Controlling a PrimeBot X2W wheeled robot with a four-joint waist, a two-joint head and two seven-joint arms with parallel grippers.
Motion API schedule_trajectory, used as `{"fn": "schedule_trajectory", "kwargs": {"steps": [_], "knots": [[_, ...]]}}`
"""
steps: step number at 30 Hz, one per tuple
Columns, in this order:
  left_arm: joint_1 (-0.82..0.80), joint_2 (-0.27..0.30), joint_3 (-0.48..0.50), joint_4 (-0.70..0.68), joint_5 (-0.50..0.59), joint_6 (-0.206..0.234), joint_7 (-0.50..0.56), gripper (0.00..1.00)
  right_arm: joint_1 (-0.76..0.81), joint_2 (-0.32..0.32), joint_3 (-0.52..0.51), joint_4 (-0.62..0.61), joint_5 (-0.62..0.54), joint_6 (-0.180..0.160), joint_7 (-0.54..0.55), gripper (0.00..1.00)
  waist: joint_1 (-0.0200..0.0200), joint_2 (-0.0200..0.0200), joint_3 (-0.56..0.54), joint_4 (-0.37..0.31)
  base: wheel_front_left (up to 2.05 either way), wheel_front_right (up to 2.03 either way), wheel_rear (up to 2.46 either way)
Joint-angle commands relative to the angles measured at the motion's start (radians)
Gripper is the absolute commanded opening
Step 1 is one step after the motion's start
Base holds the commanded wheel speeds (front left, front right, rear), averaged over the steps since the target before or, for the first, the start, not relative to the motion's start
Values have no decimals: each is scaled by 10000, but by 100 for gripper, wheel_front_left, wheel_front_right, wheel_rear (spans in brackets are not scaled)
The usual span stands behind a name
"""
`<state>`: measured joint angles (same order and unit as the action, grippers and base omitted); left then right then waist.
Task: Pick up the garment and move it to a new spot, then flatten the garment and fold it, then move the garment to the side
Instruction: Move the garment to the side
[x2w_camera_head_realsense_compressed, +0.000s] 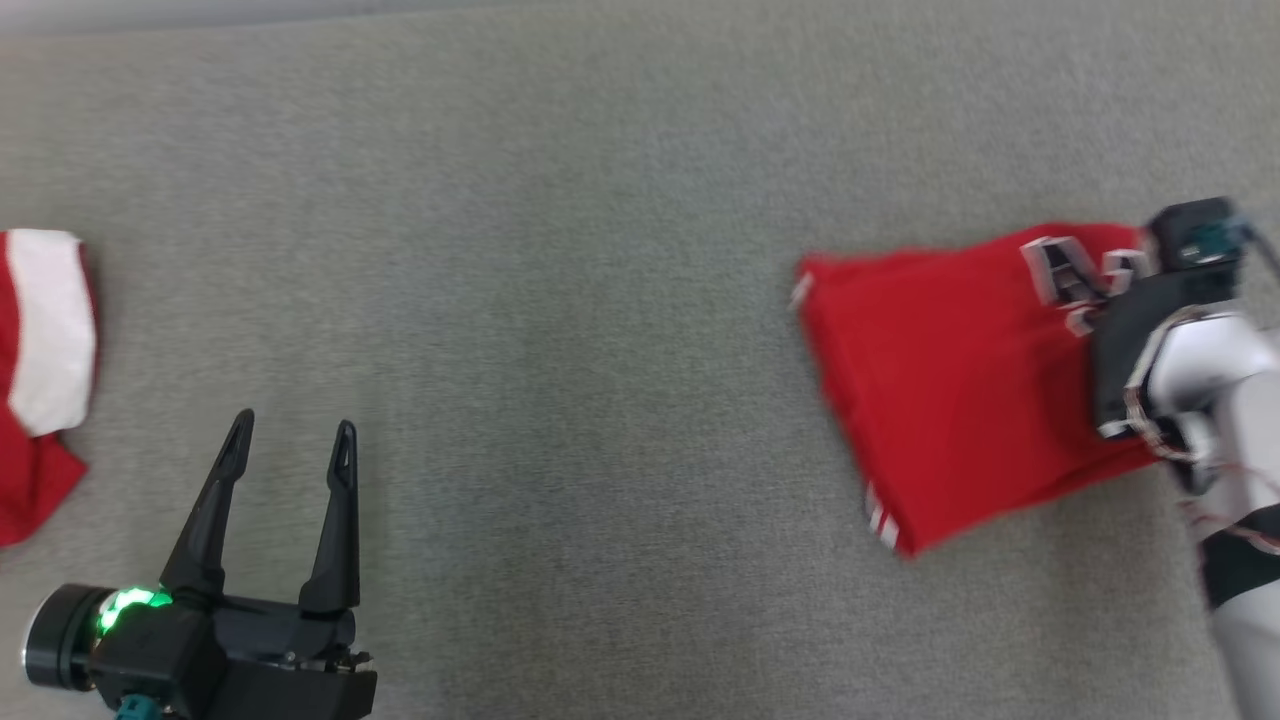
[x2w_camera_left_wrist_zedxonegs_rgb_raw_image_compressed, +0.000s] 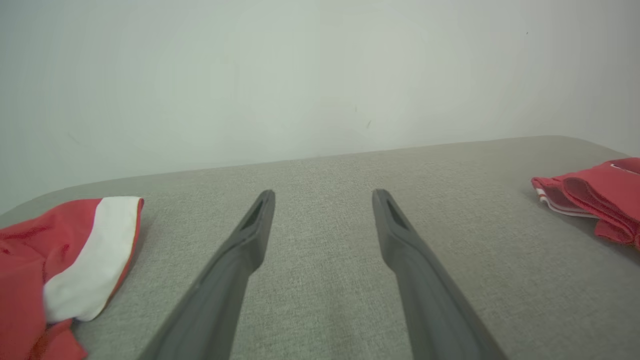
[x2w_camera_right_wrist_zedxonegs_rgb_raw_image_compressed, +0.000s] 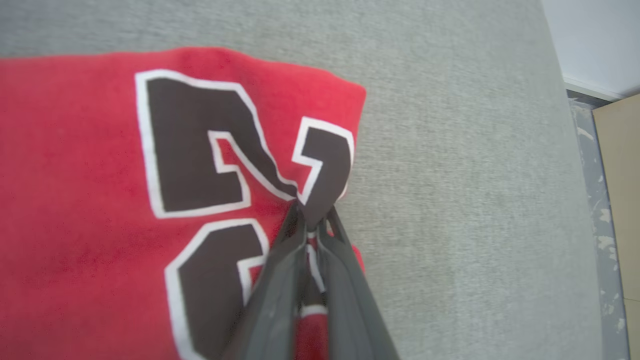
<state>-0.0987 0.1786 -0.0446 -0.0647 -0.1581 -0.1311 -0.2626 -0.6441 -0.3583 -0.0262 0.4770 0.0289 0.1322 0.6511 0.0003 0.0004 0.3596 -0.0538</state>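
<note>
The garment (x2w_camera_head_realsense_compressed: 950, 400) is a folded red jersey with dark, white-edged numerals, lying on the grey surface at the right of the head view. My right gripper (x2w_camera_right_wrist_zedxonegs_rgb_raw_image_compressed: 311, 216) is shut on its edge, pinching a fold of the cloth (x2w_camera_right_wrist_zedxonegs_rgb_raw_image_compressed: 320, 170) by the numerals; from the head view its body (x2w_camera_head_realsense_compressed: 1150, 330) covers the jersey's right side. The jersey's layered hem (x2w_camera_left_wrist_zedxonegs_rgb_raw_image_compressed: 590, 197) shows at the right of the left wrist view. My left gripper (x2w_camera_head_realsense_compressed: 293, 435) hovers open at the lower left, nothing between its fingers (x2w_camera_left_wrist_zedxonegs_rgb_raw_image_compressed: 255, 225).
Another red and white garment (x2w_camera_head_realsense_compressed: 40, 370) lies at the far left edge, also seen beside the left fingers as a red and white cloth (x2w_camera_left_wrist_zedxonegs_rgb_raw_image_compressed: 75, 260). The grey surface (x2w_camera_head_realsense_compressed: 560, 300) ends at a pale wall (x2w_camera_left_wrist_zedxonegs_rgb_raw_image_compressed: 300, 75). Its right edge drops to a speckled floor (x2w_camera_right_wrist_zedxonegs_rgb_raw_image_compressed: 595, 175).
</note>
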Motion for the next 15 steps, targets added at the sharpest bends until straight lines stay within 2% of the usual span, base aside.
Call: {"fn": "schedule_trajectory", "kwargs": {"steps": [1,7,15], "knots": [[-132,112,-63,-124,81,18,-28,100,-176,-253,-170,284,-277,-32,-147,0,-3,-4,513,-470,0,0,0],[-181,395,-247,-659,92,18,108,100,-700,-1164,-1496,1036,-1368,-32,-1075,0,-3,-4,881,-557,0,0,0],[28,639,-353,-1177,27,31,396,100,-1279,-1770,-2594,1351,-2700,-32,-2712,0,-3,-4,1064,-358,0,0,0]]}}
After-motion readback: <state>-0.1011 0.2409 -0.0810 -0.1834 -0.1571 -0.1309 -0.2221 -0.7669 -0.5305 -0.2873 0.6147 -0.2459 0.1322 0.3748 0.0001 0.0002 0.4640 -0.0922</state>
